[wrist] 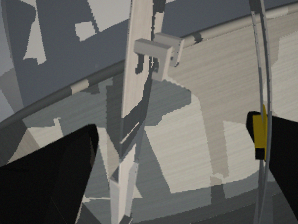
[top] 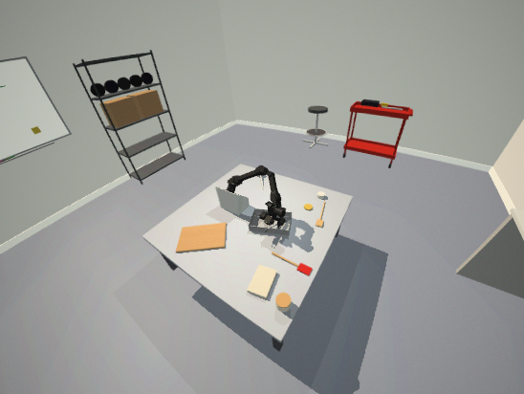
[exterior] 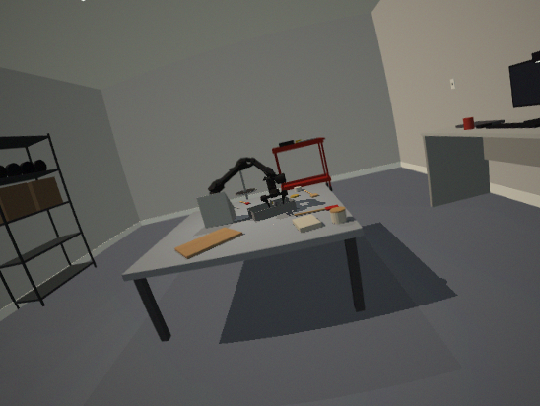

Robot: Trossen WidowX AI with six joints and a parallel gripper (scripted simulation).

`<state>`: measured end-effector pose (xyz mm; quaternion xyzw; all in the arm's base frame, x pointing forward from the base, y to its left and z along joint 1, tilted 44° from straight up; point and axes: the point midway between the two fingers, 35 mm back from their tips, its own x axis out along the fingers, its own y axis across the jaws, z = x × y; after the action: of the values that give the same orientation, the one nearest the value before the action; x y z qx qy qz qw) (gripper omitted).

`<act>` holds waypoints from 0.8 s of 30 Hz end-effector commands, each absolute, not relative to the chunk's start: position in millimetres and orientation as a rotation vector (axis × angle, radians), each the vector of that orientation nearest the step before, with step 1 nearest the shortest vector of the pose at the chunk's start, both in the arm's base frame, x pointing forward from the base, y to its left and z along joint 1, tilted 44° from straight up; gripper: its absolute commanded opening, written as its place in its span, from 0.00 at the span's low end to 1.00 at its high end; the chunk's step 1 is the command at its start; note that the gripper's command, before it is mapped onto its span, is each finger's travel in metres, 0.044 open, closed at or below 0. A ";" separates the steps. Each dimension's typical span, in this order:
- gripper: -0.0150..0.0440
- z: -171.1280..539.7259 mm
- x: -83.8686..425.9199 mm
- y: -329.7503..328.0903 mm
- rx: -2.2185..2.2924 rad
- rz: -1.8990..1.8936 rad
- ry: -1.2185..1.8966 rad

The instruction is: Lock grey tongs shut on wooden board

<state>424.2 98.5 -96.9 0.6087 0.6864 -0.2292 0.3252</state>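
Note:
The grey tongs [wrist: 135, 75] lie spread across the roasting tin [top: 270, 230] [exterior: 263, 213]. In the wrist view one arm, with a small bracket on it, runs between my fingertips. The other arm, with a yellow patch, passes in front of my right fingertip. My gripper [top: 273, 225] [exterior: 276, 202] [wrist: 173, 125] is open, low over the tin, and holds nothing. I cannot tell whether the fingers touch the tongs. The hinge cannot be made out in the top and exterior views. The wooden board [top: 203, 237] [exterior: 209, 241] lies flat with nothing on it.
A grey upright panel [top: 231, 201] [exterior: 215, 209] stands between board and tin, toward the arm's base. A red-headed spatula [top: 304, 269], a cream block [top: 262, 282] and an orange-lidded jar [top: 283, 301] are on the near side. A wooden tool [top: 319, 223] and a yellow disc [top: 308, 207] lie beyond the tin.

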 end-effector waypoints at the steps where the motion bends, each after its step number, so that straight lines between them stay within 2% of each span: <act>1: 1.00 -103.0 419.9 103.8 1.598 -0.608 1.815; 5: 1.00 -103.0 419.9 103.8 1.598 -0.608 1.815; 7: 0.91 -100.3 422.2 101.3 1.594 -0.604 1.805; 24: 0.72 -100.3 422.2 101.3 1.594 -0.604 1.805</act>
<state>421.9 101.1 -100.9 0.6075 0.6879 -0.2310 0.3230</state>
